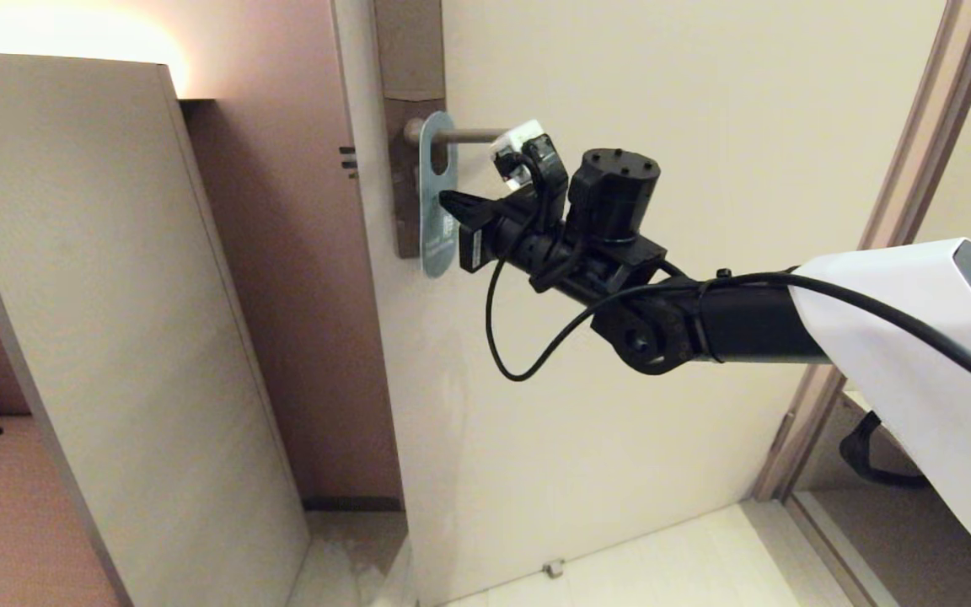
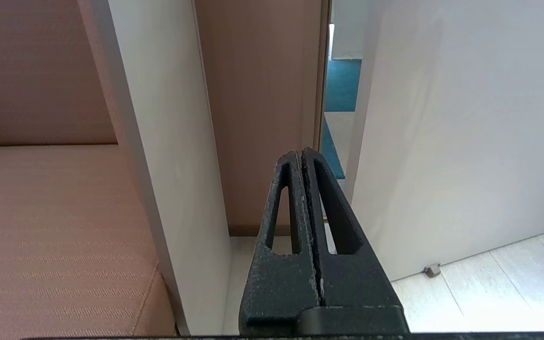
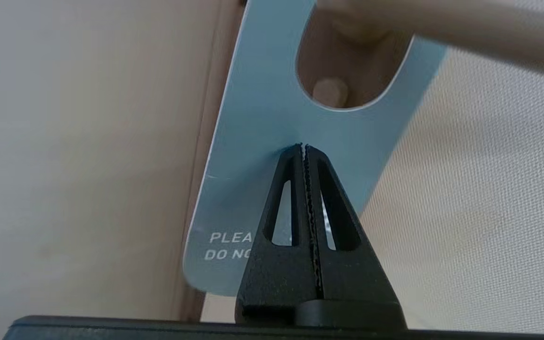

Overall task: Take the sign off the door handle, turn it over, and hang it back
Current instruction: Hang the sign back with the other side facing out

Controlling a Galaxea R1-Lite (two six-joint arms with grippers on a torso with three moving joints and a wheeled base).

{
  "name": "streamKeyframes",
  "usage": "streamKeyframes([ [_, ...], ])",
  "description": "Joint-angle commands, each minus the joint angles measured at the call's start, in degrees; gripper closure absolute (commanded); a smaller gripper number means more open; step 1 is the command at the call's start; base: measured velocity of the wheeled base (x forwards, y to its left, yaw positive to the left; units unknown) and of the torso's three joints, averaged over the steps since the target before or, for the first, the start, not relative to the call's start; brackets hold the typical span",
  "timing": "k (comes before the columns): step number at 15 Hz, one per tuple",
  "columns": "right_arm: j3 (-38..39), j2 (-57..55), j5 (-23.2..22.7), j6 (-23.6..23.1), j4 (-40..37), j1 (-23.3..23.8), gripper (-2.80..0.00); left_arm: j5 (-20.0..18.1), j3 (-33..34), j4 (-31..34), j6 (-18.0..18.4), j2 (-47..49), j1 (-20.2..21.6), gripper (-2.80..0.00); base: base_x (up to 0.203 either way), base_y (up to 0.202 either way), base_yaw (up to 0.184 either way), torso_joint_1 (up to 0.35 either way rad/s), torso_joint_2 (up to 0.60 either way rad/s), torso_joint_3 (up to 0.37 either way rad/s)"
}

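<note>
Cream door panels and a pinkish wall fill the background, with a pale tiled floor below. On the door, the slim brushed-metal lever door handle (image 1: 456, 134) juts from its tall grey-brown plate, and the flat teal-blue card sign (image 1: 436, 198) hangs from it close to the plate, the lever passing through its oval hole. In the right wrist view the blue face with white "PLEA… DO NO…" lettering faces the camera.

Just below the door handle, the right gripper (image 1: 450, 201) has its black fingers pressed together with nothing between them, their tips at the face of the sign, just under the oval hole; whether they touch the card cannot be told. The left gripper (image 2: 301, 153) is nowhere near the door handle, parked low facing the gap beside the door, fingers together and empty.

The task looks to be near its end: the sign is already back on the lever. Next, the right fingers would likely stay shut and push the sign along the lever towards the plate.
</note>
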State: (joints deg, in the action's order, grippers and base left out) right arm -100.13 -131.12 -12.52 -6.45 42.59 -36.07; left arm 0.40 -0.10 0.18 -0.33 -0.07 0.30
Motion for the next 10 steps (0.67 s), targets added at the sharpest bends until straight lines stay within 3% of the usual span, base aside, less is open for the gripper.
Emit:
streamKeyframes([
  [1, 0.0, 0.0, 0.3, -0.1, 0.4, -1.4, 0.0, 0.0, 0.0, 0.0, 0.0, 0.1, 0.1, 0.0, 0.0, 0.0, 0.0, 0.0, 0.0, 0.0],
  [4, -0.9, -1.2, 1.1, -0.1, 1.4, -2.3, 0.0, 0.0, 0.0, 0.0, 0.0, 0.1, 0.0, 0.0, 0.0, 0.0, 0.0, 0.0, 0.0, 0.0],
  [10, -5.4, -7.3, 10.9, -0.3, 3.9, -2.8, 0.0, 0.0, 0.0, 0.0, 0.0, 0.1, 0.0, 0.0, 0.0, 0.0, 0.0, 0.0, 0.0, 0.0],
])
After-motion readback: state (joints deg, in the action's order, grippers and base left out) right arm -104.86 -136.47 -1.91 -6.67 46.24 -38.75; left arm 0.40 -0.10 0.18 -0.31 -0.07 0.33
